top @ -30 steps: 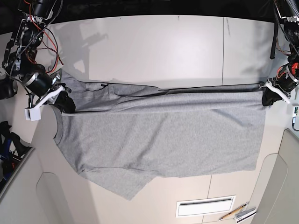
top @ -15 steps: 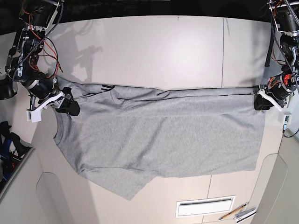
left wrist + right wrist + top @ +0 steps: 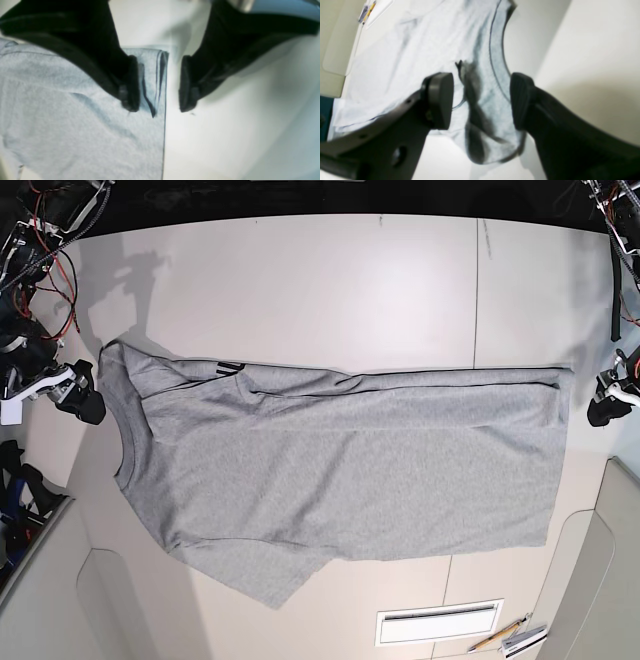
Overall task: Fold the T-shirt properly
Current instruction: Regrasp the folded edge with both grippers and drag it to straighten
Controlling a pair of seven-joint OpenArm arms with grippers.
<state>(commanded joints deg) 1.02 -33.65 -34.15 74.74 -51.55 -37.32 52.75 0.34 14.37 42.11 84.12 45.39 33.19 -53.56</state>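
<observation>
The grey T-shirt (image 3: 340,470) lies flat on the white table (image 3: 330,280), its far edge folded over towards the front. A bit of black lettering (image 3: 230,368) peeks out at the fold. The collar (image 3: 124,442) is at the left. My left gripper (image 3: 605,402) is open and empty just off the shirt's right corner. In the left wrist view the left gripper (image 3: 157,85) straddles the shirt's corner (image 3: 152,75) from above. My right gripper (image 3: 82,392) is open and empty beside the left shoulder. In the right wrist view the right gripper (image 3: 480,100) is above the sleeve (image 3: 485,105).
A white slotted plate (image 3: 440,622) and some pencils (image 3: 512,638) lie at the front right. Beige panels (image 3: 620,560) border the front corners. A seam (image 3: 477,290) runs across the table at the right. Red and black cables (image 3: 50,240) hang at the back left.
Both grippers have let go of the shirt's far edge and drawn outward to the sides. The fold has settled flat on the table, and the left shoulder has spread out.
</observation>
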